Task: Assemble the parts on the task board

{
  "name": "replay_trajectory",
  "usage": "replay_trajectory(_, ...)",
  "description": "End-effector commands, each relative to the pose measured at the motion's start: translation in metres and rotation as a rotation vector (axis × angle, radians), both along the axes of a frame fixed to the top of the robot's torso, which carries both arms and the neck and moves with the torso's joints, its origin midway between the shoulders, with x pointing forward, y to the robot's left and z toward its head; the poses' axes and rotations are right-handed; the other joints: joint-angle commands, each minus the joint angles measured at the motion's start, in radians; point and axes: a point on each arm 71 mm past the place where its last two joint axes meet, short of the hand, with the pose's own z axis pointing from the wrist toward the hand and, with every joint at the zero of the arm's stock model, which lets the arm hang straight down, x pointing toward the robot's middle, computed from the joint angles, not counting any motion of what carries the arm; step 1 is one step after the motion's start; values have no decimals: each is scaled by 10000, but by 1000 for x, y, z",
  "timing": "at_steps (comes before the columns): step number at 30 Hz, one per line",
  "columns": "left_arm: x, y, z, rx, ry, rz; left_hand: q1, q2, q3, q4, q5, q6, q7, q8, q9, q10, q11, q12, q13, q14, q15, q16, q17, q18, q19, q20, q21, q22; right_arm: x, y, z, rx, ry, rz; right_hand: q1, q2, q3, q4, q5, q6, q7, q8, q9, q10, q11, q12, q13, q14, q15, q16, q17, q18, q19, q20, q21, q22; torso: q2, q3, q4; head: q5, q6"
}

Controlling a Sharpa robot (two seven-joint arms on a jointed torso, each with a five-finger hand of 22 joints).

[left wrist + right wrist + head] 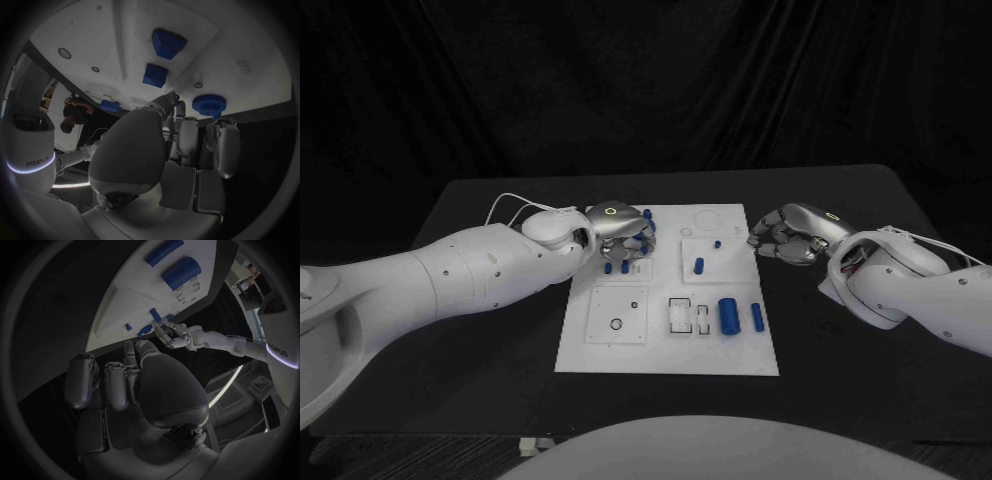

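My left hand (620,232) hovers over the far left corner of the flat white task board (625,355), its smooth silver fingers (226,150) bent downward around small blue parts (616,262); whether they grip one I cannot tell. My right hand (788,234) sits just off the board's right edge above the matte black desk (473,370), fingers (115,385) curled in on nothing. Near the board's front right lie a stout blue cylinder (730,315) and a slimmer blue rod (757,317), long axes running front to back. A blue toothed round part (209,104) rests near my left fingertips.
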Motion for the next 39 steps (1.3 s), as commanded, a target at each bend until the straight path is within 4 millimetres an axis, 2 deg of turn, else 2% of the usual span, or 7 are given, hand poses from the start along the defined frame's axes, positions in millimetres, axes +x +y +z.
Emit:
replay_trajectory(1,2,0,20,-291,-560,-183,-126,-74,-77,14,-97,18,-5,-75,-41,119,-135,-104,-67,79,6,65,54,-143,71,-25,35,2122,0,-2,-2,-99,135,-115,34,17,34,2,36,63,0,-11,9,295,-82,-58,-268,538,-98,-40,-8,156,43,89,-37,1796,-3,-3,5,5,0)
replay_trajectory(7,4,8,41,-190,-623,-234,-261,-57,-139,108,-426,-8,-41,-185,-116,239,-168,-214,-187,34,-5,-8,-54,-125,14,-27,-48,2094,0,-1,-3,-111,162,-104,34,17,34,2,36,63,0,-11,9,295,-82,-58,-268,538,-98,-40,-8,156,43,89,-37,1796,-20,1,6,38,0)
replay_trajectory(12,4,16,47,-32,-508,-126,-284,-59,-155,125,-465,9,-49,-190,-123,257,-175,-233,-206,15,-10,-30,-82,-118,-10,-26,-79,2084,0,-1,-3,-125,183,-105,34,17,34,2,36,63,0,-11,9,295,-82,-58,-268,538,-98,-40,-8,156,43,89,-37,1796,-18,6,0,38,0)
replay_trajectory(23,9,25,41,539,137,86,-341,-74,-198,172,-555,4,-78,-248,-163,163,-191,-373,-298,-140,-23,-173,-261,-75,-162,-19,-262,2024,1,1,-4,-142,222,-80,34,17,34,2,36,63,0,-11,9,295,-82,-58,-268,538,-98,-40,-8,156,43,89,-37,1796,-19,14,-1,46,0)
replay_trajectory(34,7,31,32,686,395,285,-359,-80,-218,187,-564,13,-83,-276,-184,82,-190,-459,-348,-236,-26,-256,-363,-59,-227,-14,-341,2000,1,2,-4,-143,242,-62,26,16,52,0,32,75,-4,-5,15,285,-84,-68,-287,536,-99,-45,-17,160,37,88,-57,1790,21,-5,-1,23,0)
replay_trajectory(39,8,34,28,779,528,386,-335,-73,-209,174,-550,12,-95,-287,-192,73,-199,-479,-362,-277,-28,-292,-409,-47,-270,-12,-392,1984,1,1,-4,-148,249,-71,26,16,52,0,32,75,-4,-5,15,285,-84,-68,-287,536,-99,-45,-17,160,37,88,-57,1790,1,-1,0,20,0)
